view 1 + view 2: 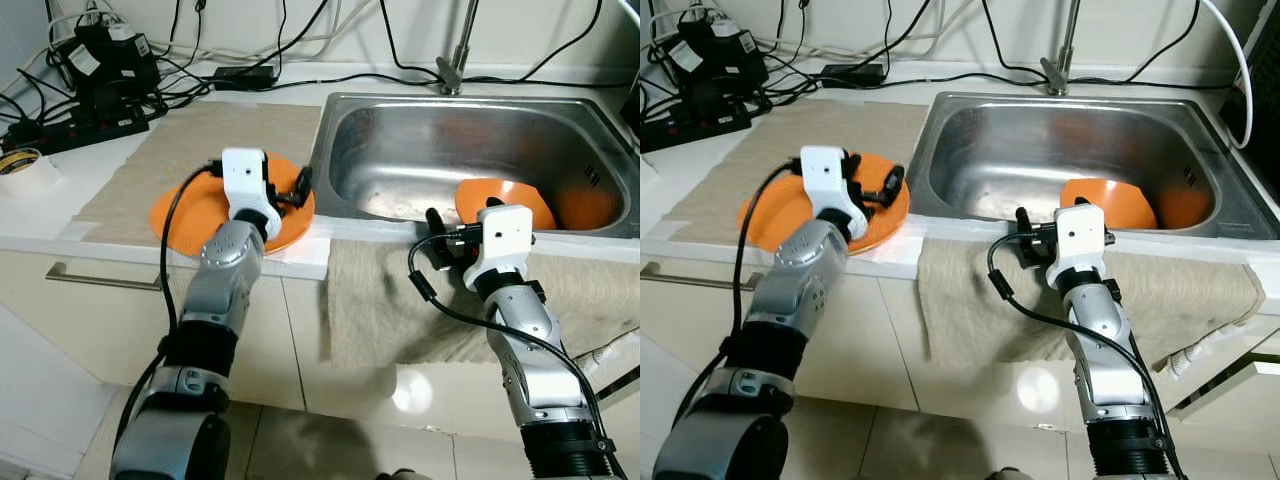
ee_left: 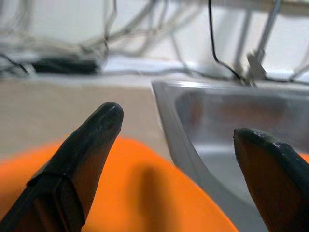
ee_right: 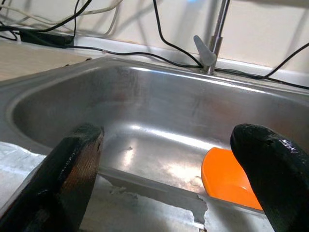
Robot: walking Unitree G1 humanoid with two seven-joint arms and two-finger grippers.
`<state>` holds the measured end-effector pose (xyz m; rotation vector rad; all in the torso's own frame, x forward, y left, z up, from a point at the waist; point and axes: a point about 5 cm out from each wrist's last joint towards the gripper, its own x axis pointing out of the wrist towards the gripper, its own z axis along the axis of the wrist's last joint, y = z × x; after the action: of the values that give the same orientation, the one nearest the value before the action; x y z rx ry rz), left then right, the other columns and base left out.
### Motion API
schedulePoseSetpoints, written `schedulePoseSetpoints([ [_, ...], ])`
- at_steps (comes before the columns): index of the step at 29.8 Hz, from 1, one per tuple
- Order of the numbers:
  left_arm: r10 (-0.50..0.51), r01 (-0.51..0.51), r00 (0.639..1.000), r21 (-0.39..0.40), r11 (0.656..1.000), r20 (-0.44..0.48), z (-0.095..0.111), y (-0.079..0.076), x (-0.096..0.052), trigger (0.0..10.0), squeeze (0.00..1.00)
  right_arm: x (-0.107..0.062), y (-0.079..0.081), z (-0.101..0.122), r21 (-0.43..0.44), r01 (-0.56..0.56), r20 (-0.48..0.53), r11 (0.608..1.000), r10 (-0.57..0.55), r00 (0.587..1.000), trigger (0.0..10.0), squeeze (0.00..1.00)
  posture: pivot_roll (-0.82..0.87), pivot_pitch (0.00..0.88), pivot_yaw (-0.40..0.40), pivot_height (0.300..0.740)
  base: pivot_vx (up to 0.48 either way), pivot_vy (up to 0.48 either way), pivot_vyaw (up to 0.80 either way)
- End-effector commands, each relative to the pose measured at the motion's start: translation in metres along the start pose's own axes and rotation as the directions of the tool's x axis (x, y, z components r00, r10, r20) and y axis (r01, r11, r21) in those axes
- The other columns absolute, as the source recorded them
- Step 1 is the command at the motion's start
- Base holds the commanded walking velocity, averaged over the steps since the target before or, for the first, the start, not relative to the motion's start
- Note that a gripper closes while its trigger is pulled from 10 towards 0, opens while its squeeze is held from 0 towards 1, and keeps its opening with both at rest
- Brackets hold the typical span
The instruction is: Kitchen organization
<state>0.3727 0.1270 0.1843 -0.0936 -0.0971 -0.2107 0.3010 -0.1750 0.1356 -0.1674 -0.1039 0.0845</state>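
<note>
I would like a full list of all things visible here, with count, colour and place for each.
Plate: one, orange, on the beige mat left of the sink.
Dish: one, orange, inside the sink, near the front wall.
Sink: one, steel, set in the counter.
Tap: one, metal, behind the sink.
Mat: one, beige, on the counter.
Towel: one, beige, hanging over the counter front.
Power strip: one, black, back left, among cables.
Tape roll: one, pale, far left.
Left hand: open, over the plate.
Right hand: open, at the sink's front edge.
</note>
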Motion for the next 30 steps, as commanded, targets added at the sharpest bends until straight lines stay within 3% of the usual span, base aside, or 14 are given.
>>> schedulePoseSetpoints([
  [1, 0.021, -0.022, 0.999, 0.027, 0.999, 0.034, 0.018, 0.008, 0.003, 10.0, 0.0, 0.001, 0.004, -0.002, -0.004, -0.019, -0.016, 1.0, 0.019, 1.0, 10.0, 0.0, -0.07, 0.0, 0.032, 0.728, 0.0, 0.0, 0.0],
  [5, 0.015, -0.017, 0.999, 0.047, 0.999, 0.043, 0.029, 0.014, 0.003, 10.0, 0.0, 0.002, 0.007, -0.004, 0.001, -0.03, -0.024, 1.0, 0.03, 0.999, 10.0, 0.0, -0.05, 0.0, 0.028, 0.728, 0.0, 0.0, 0.0],
  [6, 0.012, -0.014, 0.999, 0.049, 0.999, 0.045, 0.03, 0.015, 0.002, 0.4, 0.0, 0.002, 0.007, -0.005, 0.002, -0.032, -0.025, 0.999, 0.032, 0.999, 10.0, 0.0, -0.05, 0.0, 0.027, 0.728, 0.0, 0.0, 0.0],
  [8, 0.009, -0.011, 0.999, 0.059, 0.998, 0.047, 0.031, 0.017, 0.0, 0.0, 0.0, 0.003, 0.008, -0.005, 0.004, -0.035, -0.026, 0.999, 0.035, 0.999, 10.0, 0.0, -0.05, 0.0, 0.027, 0.728, 0.0, 0.0, 0.0],
  [9, 0.005, -0.008, 0.999, 0.059, 0.998, 0.047, 0.031, 0.018, -0.002, 0.8, 0.0, 0.003, 0.009, -0.005, 0.005, -0.037, -0.027, 0.999, 0.037, 0.999, 10.0, 0.0, -0.04, 0.0, 0.024, 0.728, 0.0, 0.0, 0.0],
  [10, 0.003, -0.006, 0.998, 0.054, 0.999, 0.056, 0.031, 0.018, -0.003, 0.0, 0.0, 0.003, 0.009, -0.006, 0.005, -0.039, -0.028, 0.999, 0.039, 0.999, 10.0, 0.0, -0.04, 0.0, 0.021, 0.728, 0.0, 0.0, 0.0],
  [18, 0.049, -0.053, 0.997, 0.075, 0.996, 0.052, 0.029, 0.023, -0.01, 0.0, 0.0, 0.005, 0.014, -0.009, 0.008, -0.065, -0.042, 0.998, 0.066, 0.997, 10.0, 0.0, -0.01, 0.0, 0.003, 0.728, 0.0, 0.0, 0.0],
  [19, 0.048, -0.054, 0.996, 0.08, 0.995, 0.07, 0.031, 0.026, -0.012, 0.0, 1.0, 0.006, 0.014, -0.01, 0.008, -0.069, -0.044, 0.998, 0.07, 0.997, 10.0, 0.0, 0.0, 0.0, 0.001, 0.728, 0.0, 0.0, 0.0],
  [21, 0.033, -0.038, 0.995, 0.058, 0.998, 0.089, 0.033, 0.025, -0.014, 0.0, 1.0, 0.007, 0.015, -0.01, 0.008, -0.072, -0.045, 0.997, 0.072, 0.996, 10.0, 0.0, 0.0, 0.0, -0.002, 0.728, 0.0, 0.0, 0.0],
  [22, 0.029, -0.034, 0.995, 0.052, 0.998, 0.096, 0.035, 0.025, -0.015, 0.0, 0.0, 0.007, 0.015, -0.01, 0.008, -0.073, -0.045, 0.997, 0.073, 0.996, 10.0, 0.0, 0.01, 0.0, -0.005, 0.728, 0.0, 0.0, 0.0],
  [30, 0.068, -0.07, 0.996, 0.055, 0.996, 0.05, 0.028, 0.033, -0.019, 0.0, 0.0, 0.011, 0.016, -0.009, 0.013, -0.079, -0.039, 0.997, 0.08, 0.996, 10.0, 0.0, 0.02, 0.0, -0.005, 0.728, 0.0, 0.0, 0.0],
])
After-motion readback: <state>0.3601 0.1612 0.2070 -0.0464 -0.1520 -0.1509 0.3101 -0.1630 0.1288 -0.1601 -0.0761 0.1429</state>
